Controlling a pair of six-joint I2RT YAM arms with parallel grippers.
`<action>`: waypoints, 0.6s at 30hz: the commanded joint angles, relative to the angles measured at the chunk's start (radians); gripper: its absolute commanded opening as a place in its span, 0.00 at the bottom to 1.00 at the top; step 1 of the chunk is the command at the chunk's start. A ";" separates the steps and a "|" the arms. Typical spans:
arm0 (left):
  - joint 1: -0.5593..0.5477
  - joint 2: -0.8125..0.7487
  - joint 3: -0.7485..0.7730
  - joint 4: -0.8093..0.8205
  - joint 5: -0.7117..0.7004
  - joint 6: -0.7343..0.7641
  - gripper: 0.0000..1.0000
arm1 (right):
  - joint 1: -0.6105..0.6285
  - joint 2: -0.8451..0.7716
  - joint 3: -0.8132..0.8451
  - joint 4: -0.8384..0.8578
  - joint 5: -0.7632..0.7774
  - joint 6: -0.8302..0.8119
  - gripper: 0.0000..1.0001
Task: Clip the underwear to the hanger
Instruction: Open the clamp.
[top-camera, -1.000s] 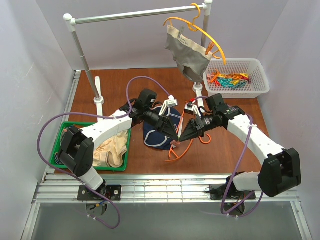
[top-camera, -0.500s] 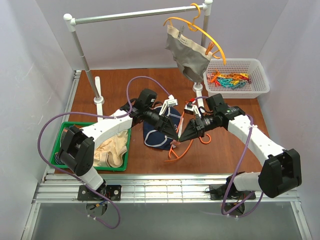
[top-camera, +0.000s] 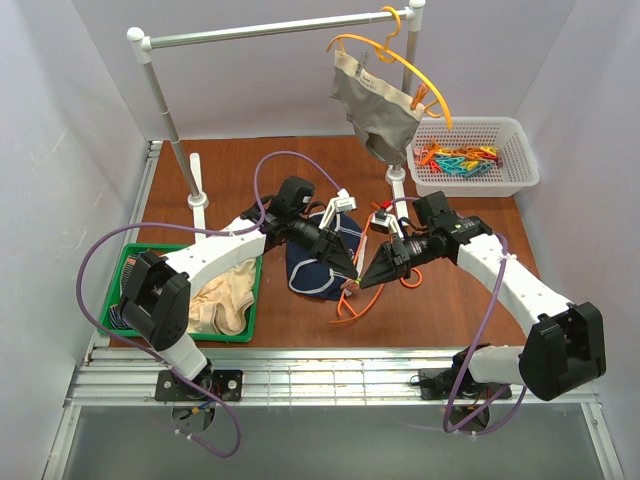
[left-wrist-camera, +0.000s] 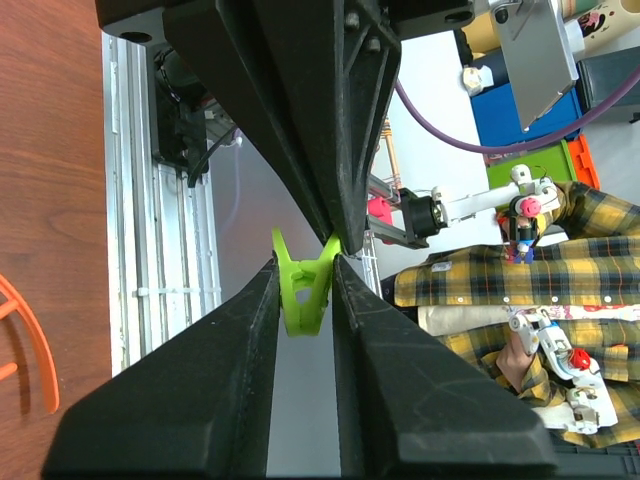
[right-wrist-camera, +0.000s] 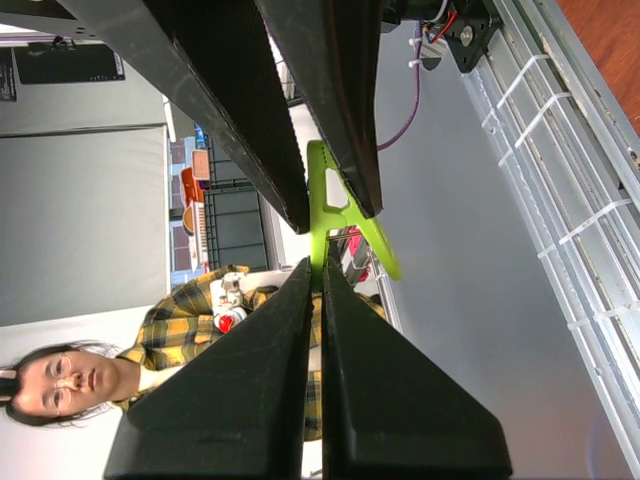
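Nearer than the navy underwear, toward the arm bases, the red-orange hanger lies flat on the table at the underwear's near right corner (its upper part is hidden beneath the grippers, so I cannot tell whether it runs under the cloth). Left of the underwear sits a green tray holding beige underwear.

Over the underwear's right edge, where it meets the hanger, the left gripper and right gripper come tip to tip around a green clip. The left gripper's fingers stand a narrow way apart with the clip clamped between them, probably squeezing it so its mouth gapes for cloth and hanger bar. The right gripper's fingers stand a narrow way apart, the clip's other end between their tips. They seem placed to steady it. Nothing looks clipped yet.

Beyond the underwear stands a rack carrying grey underwear on a yellow hanger, and to the right a white basket of spare clips.
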 joint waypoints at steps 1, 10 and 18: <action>-0.003 -0.012 0.025 -0.007 -0.008 0.012 0.15 | 0.005 -0.030 0.007 -0.002 -0.025 -0.002 0.01; -0.003 -0.016 0.021 -0.005 -0.003 0.012 0.00 | 0.006 -0.018 0.029 -0.001 -0.008 0.001 0.01; 0.001 -0.001 0.018 -0.002 -0.003 0.003 0.00 | -0.011 0.004 0.073 0.007 0.062 0.002 0.20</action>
